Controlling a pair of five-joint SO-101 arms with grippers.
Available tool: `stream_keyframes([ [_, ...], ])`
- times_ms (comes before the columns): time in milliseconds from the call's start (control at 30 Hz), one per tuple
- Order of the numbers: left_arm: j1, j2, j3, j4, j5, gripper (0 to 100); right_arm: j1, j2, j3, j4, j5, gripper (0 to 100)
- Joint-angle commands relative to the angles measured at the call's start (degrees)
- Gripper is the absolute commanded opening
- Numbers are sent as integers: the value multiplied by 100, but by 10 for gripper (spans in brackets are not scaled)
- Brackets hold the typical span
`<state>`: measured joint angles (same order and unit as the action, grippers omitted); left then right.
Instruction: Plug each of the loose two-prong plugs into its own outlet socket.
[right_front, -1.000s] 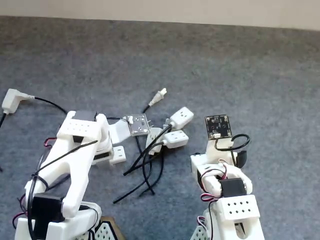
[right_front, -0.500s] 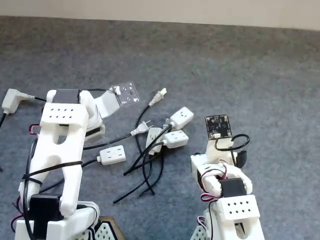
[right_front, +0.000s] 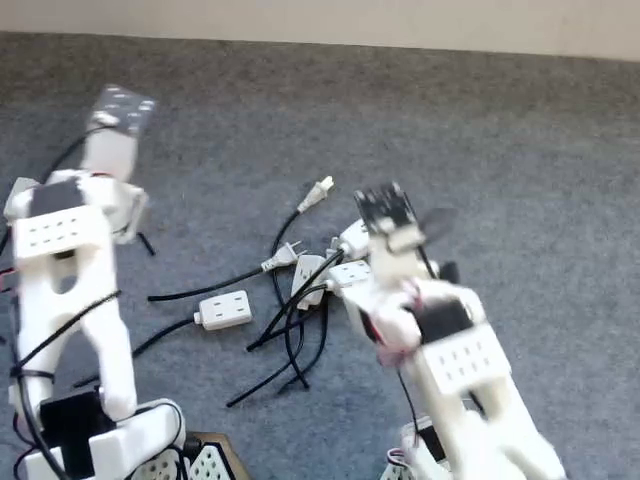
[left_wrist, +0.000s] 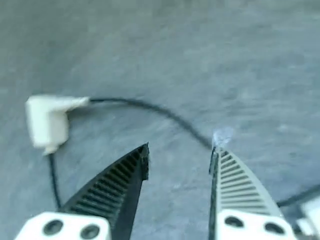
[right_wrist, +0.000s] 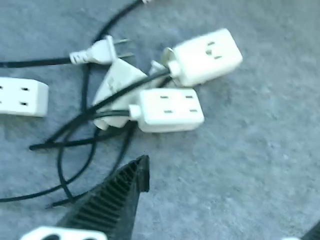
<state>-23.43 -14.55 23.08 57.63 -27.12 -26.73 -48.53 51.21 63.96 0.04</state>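
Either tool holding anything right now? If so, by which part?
Nothing is held. The left tool is open, short of the angled plug. The right tool is open above the sockets, empty.

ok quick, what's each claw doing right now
Left claw: open, empty, near the white angled plug.
Right claw: open, empty, above the nearest outlet socket.
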Motion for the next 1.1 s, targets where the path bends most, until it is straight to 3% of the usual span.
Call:
stream_keyframes([
  [0,-857,-13,-48,-378,35,207,-488,2308,-2308,127,-79,493],
  [67,-1200,-13,189,-721,-220,207,-681,3152,-3196,163,-35,493],
  [200,-1763,-13,787,-1442,-677,207,-998,4752,-4787,734,1090,493],
  [267,-1965,-13,1086,-1793,-862,207,-1007,5464,-5560,1033,1204,493],
  [333,-2088,-22,1376,-2084,-949,207,-971,6114,-6334,1174,695,493],
  [500,-2088,-22,1947,-2576,-1143,207,-927,7459,-7679,1543,-2382,461],
  [700,-1982,-22,2255,-2769,-1143,207,-1156,8532,-9147,1622,-4070,421],
  [767,-1982,-22,2299,-2778,-1143,207,-1156,8804,-9525,1657,-4308,421],
  [1067,-1965,-22,2308,-2752,-1143,207,-1279,9833,-10677,1859,-3763,419],
])
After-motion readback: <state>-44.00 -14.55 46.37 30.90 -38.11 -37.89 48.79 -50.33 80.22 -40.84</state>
